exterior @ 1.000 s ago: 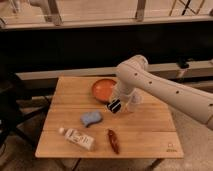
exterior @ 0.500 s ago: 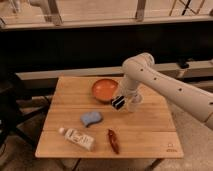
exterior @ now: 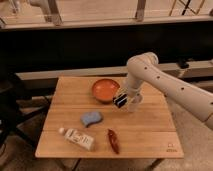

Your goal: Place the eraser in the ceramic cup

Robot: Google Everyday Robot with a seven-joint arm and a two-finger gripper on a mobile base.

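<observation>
One claw (exterior: 121, 100) is positioned just beside the ceramic cup (exterior: 105, 90), grip state cannot be told; rim could be clipped by sideways travel.

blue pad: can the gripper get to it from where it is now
Probably yes: the gripper hangs beside the ceramic cup, and the blue pad lies open nearby, apart from the white tube.

gripper (exterior: 122, 100) beside ceramic cup (exterior: 104, 89), wooden table (exterior: 150, 125)
</observation>
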